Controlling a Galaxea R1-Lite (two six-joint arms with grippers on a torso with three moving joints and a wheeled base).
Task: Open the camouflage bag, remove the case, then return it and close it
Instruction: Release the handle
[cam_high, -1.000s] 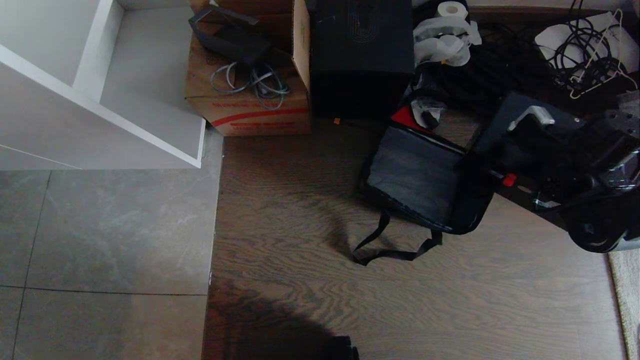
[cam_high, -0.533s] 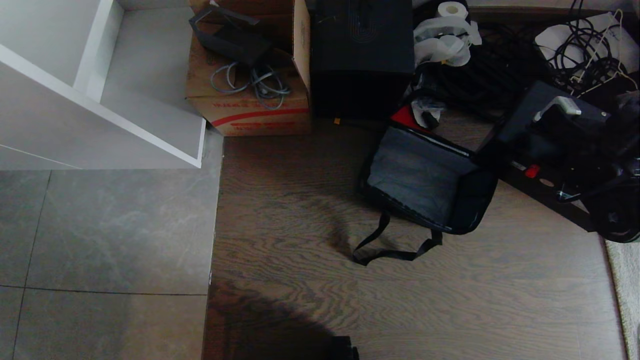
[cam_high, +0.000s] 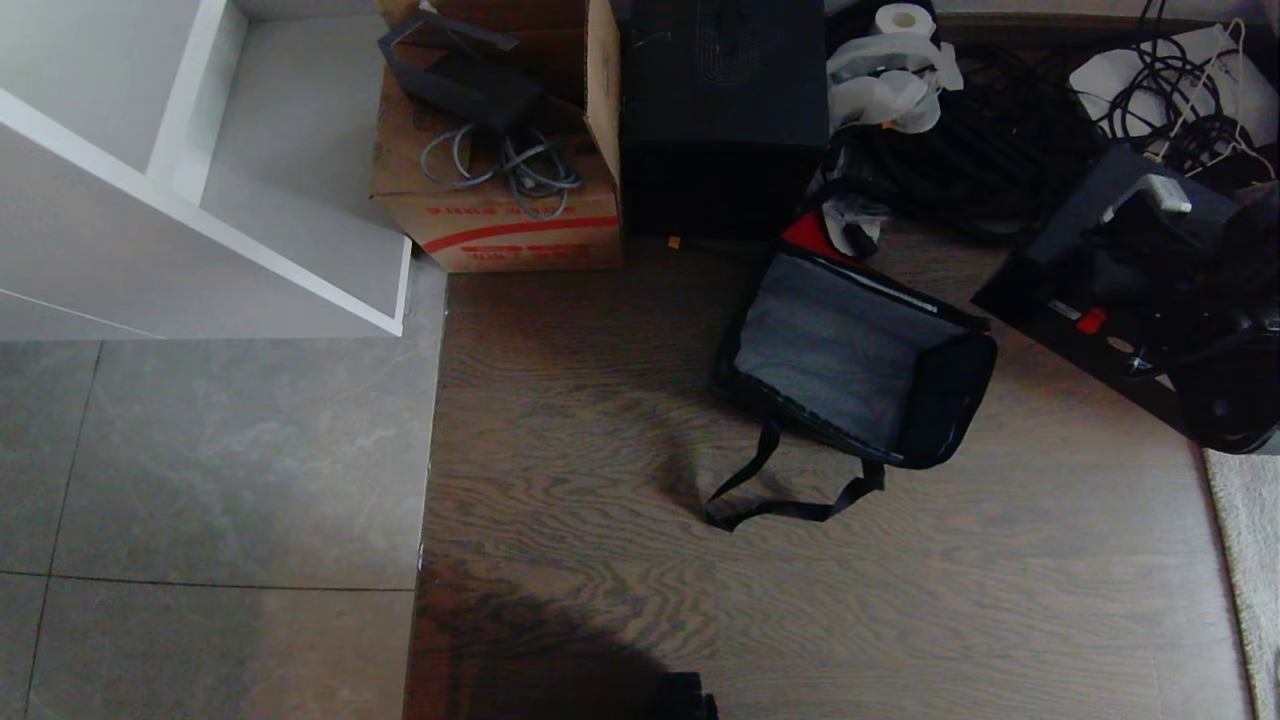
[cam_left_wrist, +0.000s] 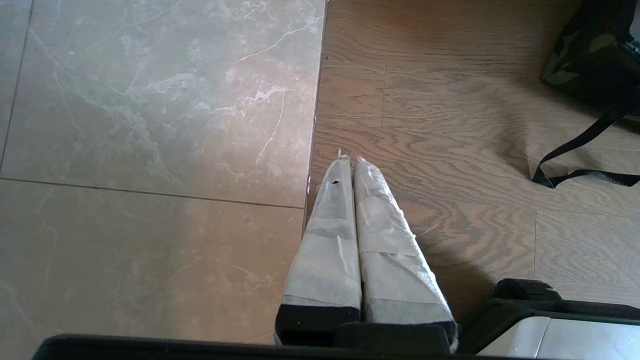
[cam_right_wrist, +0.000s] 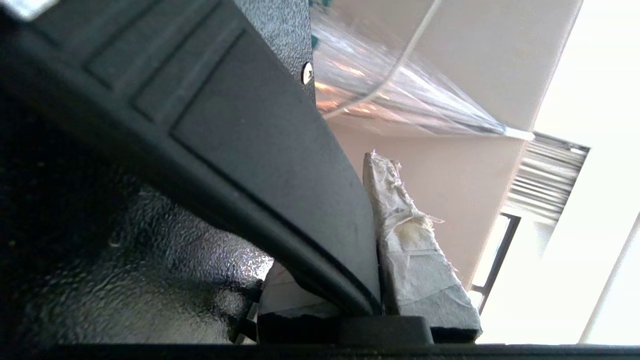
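Holding the case (cam_high: 1110, 260) by its flat top handle (cam_right_wrist: 260, 165), the right hand (cam_high: 1150, 260) hangs at the far right of the head view, with the case close beside the bag (cam_high: 860, 370). Right wrist view: taped fingers (cam_right_wrist: 415, 260) clamped on the handle, one finger visible on the outer side, the other hidden behind the handle. Case is tilted, one pale handle mount (cam_high: 1150, 192) up, red spot (cam_high: 1091, 320) on its side facing the camera. Cannot tell whether its low edge touches the floor (cam_high: 800, 600).

Bag sits open on the wood floor, grey lining showing, nothing inside, red lid panel (cam_high: 812, 235) folded back toward the tall black box (cam_high: 722, 110), strap (cam_high: 790, 500) trailing loose on the floor in front. Left hand (cam_left_wrist: 349, 165) is parked high over the tile/wood seam, taped fingers pressed together, holding nothing.

Judged step: case is out; return and close remain.

Risks:
- Grip sits on a thin handle with the case hanging skewed; it could swing or slip in the fingers, then meet the bag mouth crooked.
- Soft bag walls may fold inward if a case corner catches the rim, blocking entry or shoving the bag along the floor.
- Cables (cam_high: 1170, 90) lie just behind the case; a wide swing could snag them.
- Loose strap could get dragged into the opening.
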